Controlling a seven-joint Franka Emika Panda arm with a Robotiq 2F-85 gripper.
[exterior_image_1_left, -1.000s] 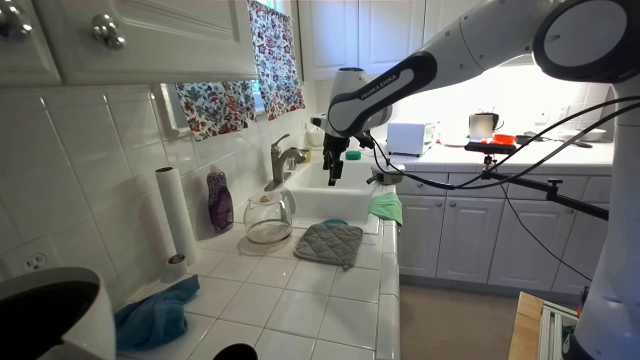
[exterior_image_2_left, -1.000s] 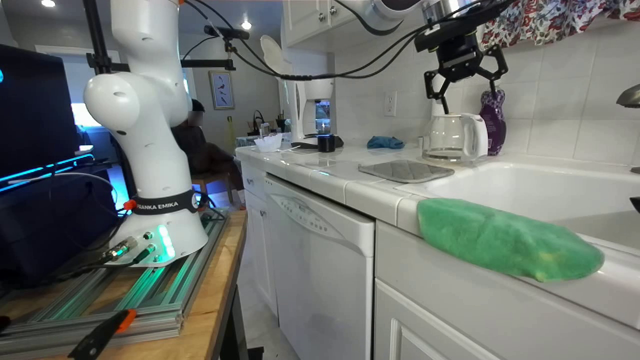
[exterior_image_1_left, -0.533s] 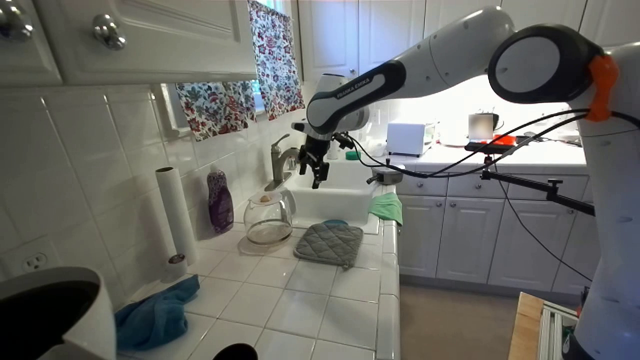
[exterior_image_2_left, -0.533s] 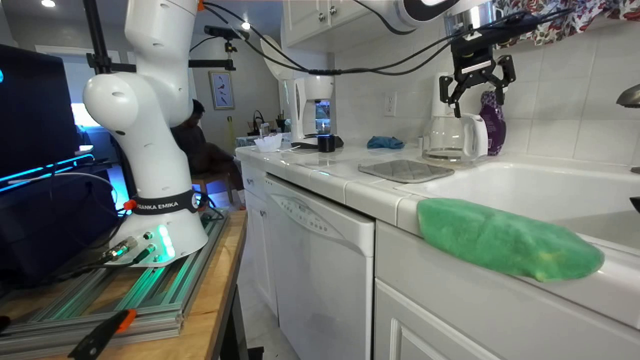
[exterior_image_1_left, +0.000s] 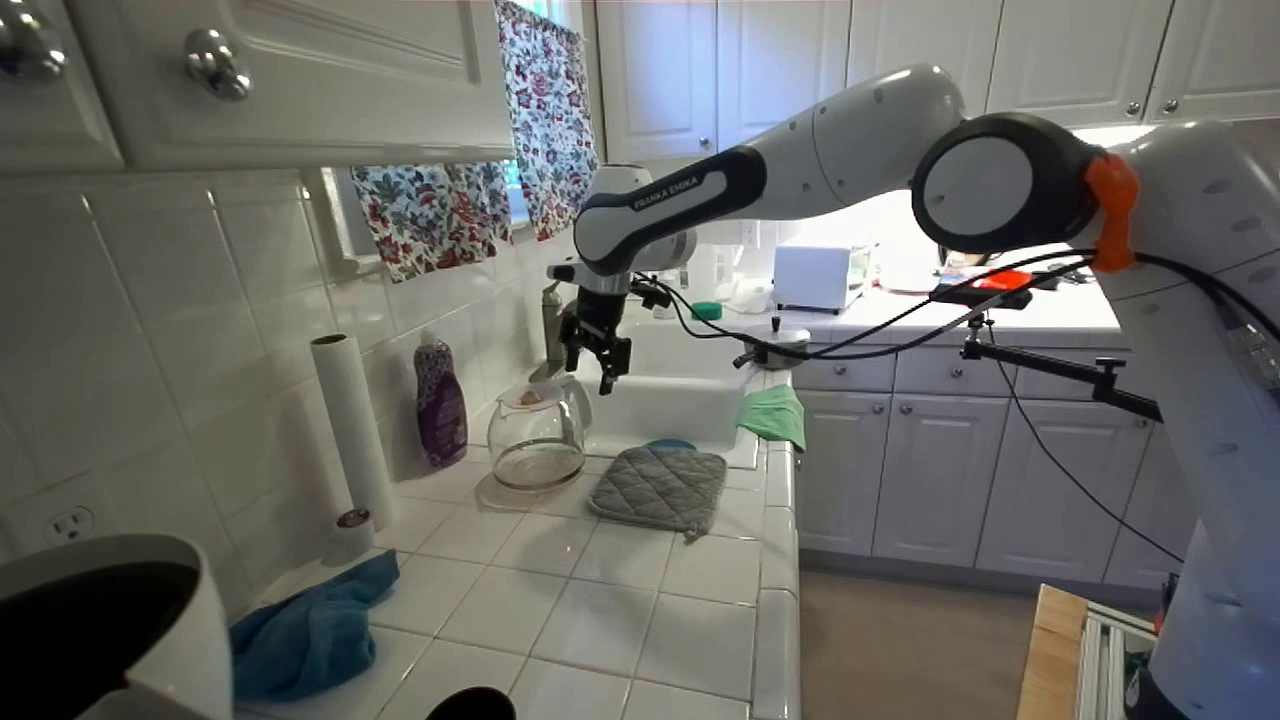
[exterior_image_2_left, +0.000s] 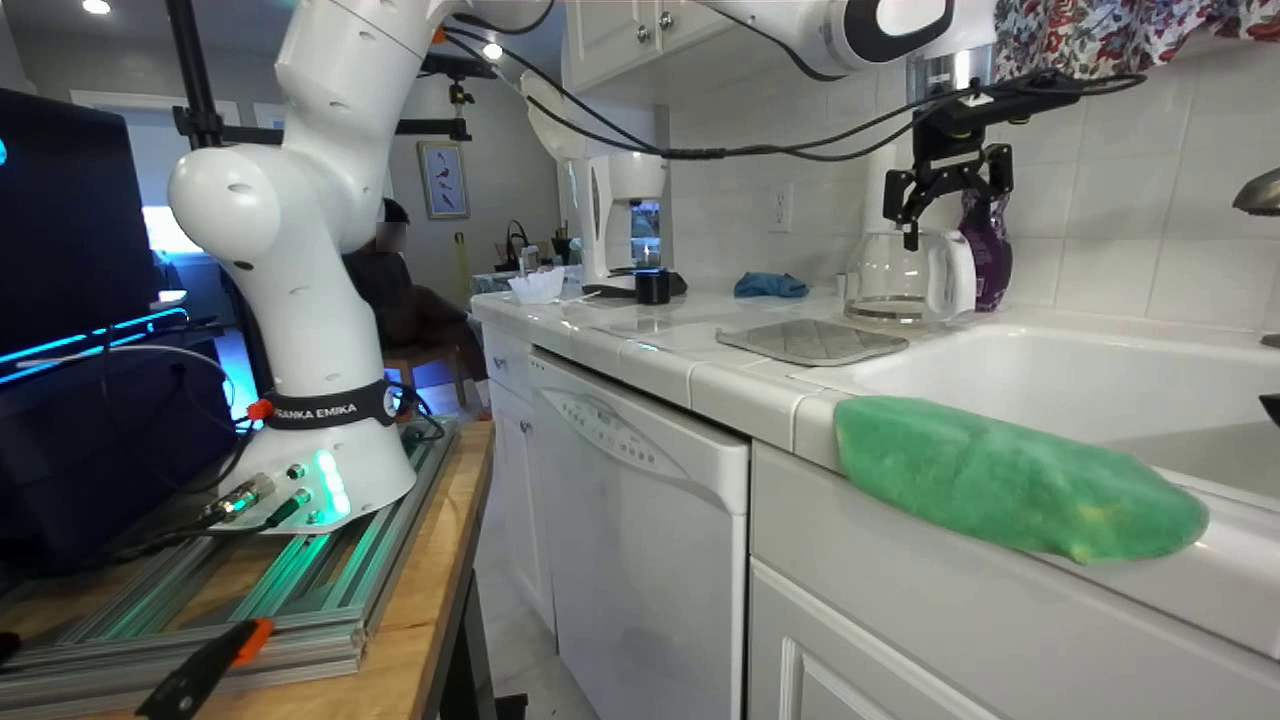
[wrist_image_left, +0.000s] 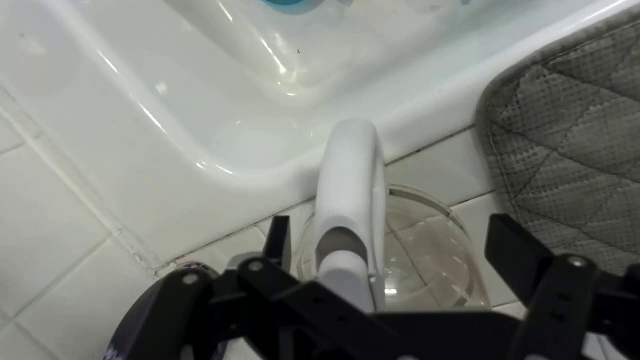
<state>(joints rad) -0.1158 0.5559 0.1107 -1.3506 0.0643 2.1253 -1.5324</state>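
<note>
My gripper (wrist_image_left: 392, 237) stands open above the glass coffee carafe (wrist_image_left: 425, 260), with nothing held. In the wrist view the white handle (wrist_image_left: 347, 170) lies between the two fingers, nearer the left one, and the gripper body hides the lower part of the carafe. In both exterior views the gripper (exterior_image_2_left: 952, 215) points down, close over the carafe (exterior_image_2_left: 885, 280) and its handle (exterior_image_2_left: 950, 275). Whether a fingertip touches the handle I cannot tell. A grey quilted pot holder (exterior_image_1_left: 660, 488) lies flat beside the carafe. Behind the carafe, a purple bottle (exterior_image_2_left: 988, 255) stands against the tiled wall.
The white sink (exterior_image_2_left: 1060, 350) adjoins the carafe, with a green cloth (exterior_image_2_left: 1010, 475) draped over its front edge. A paper roll (exterior_image_1_left: 350, 430) leans at the wall. A blue cloth (exterior_image_1_left: 310, 630) lies farther along the counter. A pot (exterior_image_1_left: 778, 345) sits by the sink.
The arm has swung toward the carafe and come lower, and the gripper has turned so that it points straighter down. It has stayed open. Carafe, pot holder and bottle have not moved.
</note>
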